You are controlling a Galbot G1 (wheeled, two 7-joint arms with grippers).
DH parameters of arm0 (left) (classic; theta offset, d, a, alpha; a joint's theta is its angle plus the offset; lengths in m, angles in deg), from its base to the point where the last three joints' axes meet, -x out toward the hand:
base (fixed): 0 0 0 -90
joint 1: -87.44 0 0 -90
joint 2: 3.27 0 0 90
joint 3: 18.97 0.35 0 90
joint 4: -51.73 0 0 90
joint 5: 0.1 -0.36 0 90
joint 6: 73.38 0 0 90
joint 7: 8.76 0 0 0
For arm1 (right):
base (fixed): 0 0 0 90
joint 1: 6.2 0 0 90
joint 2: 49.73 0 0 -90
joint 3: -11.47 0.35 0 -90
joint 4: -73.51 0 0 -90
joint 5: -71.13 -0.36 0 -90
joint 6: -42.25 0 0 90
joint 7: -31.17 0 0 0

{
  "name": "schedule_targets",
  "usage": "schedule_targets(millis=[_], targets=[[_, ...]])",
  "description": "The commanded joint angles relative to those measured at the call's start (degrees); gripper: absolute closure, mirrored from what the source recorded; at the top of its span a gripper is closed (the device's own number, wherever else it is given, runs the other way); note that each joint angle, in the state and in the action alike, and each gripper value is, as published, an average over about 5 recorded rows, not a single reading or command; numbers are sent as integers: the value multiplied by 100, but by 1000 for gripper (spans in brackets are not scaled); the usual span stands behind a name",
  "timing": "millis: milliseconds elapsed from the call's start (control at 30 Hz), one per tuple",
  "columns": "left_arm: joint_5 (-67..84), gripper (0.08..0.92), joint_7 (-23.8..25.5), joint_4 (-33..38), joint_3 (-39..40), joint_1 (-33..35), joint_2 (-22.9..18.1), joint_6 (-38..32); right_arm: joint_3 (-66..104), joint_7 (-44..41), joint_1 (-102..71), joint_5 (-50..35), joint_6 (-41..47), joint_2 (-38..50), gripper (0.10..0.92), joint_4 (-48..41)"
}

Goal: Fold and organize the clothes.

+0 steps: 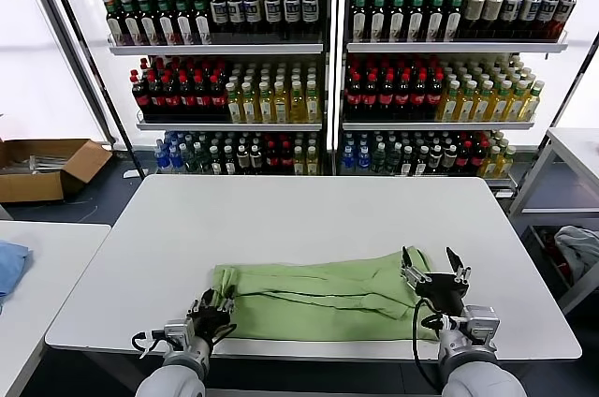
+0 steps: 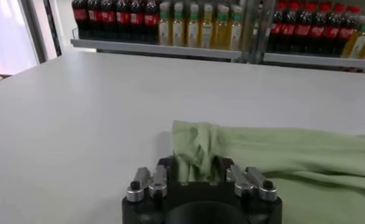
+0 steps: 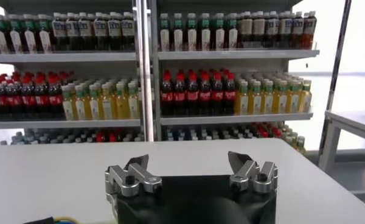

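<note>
A plain light green shirt (image 1: 323,292) lies folded into a long band across the near part of the white table (image 1: 299,219). My left gripper (image 1: 213,305) is closing on the shirt's left end; in the left wrist view the bunched green cloth (image 2: 196,151) sits between its fingers (image 2: 164,164). My right gripper (image 1: 433,268) is open and empty, raised just above the shirt's right end; its view shows spread fingers (image 3: 137,164) over bare table. The collared printed shirt is out of view.
Shelves of bottles (image 1: 318,69) stand behind the table. A cardboard box (image 1: 42,168) sits on the floor at the left. A blue cloth (image 1: 9,266) lies on a side table at the left. A pale greyish cloth (image 1: 578,252) lies at the right.
</note>
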Motion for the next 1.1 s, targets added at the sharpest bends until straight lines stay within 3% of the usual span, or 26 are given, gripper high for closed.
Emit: schedule_targets(millis=[33,233,367,467,633,733,867,1100], targets=[[53,675,31,-140,-40,-22,-29,-38,6,1,44,-29,-13,13,203,-21],[67,847,66,-151,-297,-118,113,-229,87,2,69,-75,-11,63,203,-30],[168,899,42,185,-877,-266,518,-248,113,5,87,-87,3,101,203,-5],[393,902,39,370,-1640,-399,1127,-198,98,5,117,-91,15,115,203,18],[1061,902,42,102,-2986,-502,2552,-76,0,10,199,-86,15,76,203,-21],[1293,902,62,-56,-3404,-462,3028,-46,-64,16,217,-68,0,42,203,-64],[1329,902,97,237,-3368,-322,3065,-1,-122,40,215,-21,-10,-7,203,-58],[915,902,130,1207,-2161,-62,2347,117,-84,29,-26,251,-5,-91,203,256]])
